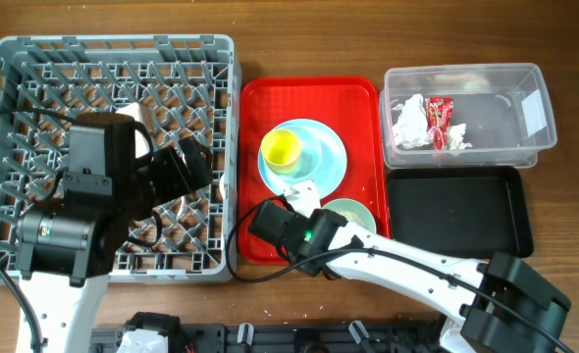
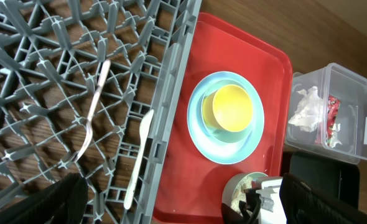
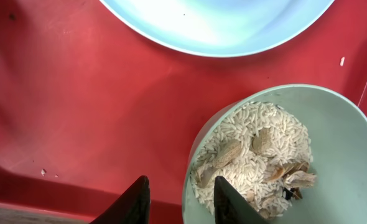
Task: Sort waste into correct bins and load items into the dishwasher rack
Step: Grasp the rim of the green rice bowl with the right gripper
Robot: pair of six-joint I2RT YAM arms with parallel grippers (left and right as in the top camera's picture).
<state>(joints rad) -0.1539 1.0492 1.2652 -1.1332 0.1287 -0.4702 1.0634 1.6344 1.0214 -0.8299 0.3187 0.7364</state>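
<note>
The pale green bowl point(image 1: 353, 214) with rice-like food scraps point(image 3: 258, 149) stands at the near right of the red tray point(image 1: 358, 98). My right gripper point(image 3: 182, 199) is open, with one finger inside and one outside the bowl's near-left rim point(image 3: 196, 162). The yellow cup point(image 1: 281, 149) sits in the small light blue bowl point(image 2: 206, 112) on the light blue plate point(image 1: 329, 162). My left gripper point(image 2: 193, 202) hangs wide open and empty over the grey dishwasher rack point(image 1: 113, 41). The white fork point(image 2: 93, 112) and a second white utensil point(image 2: 140, 155) lie in the rack.
The clear tub point(image 1: 496, 108) at the far right holds the white napkin point(image 1: 410, 123) and the red wrapper point(image 1: 438, 113). The black tray point(image 1: 456, 211) lies just in front of it, right of the red tray. A few rice grains lie on the red tray.
</note>
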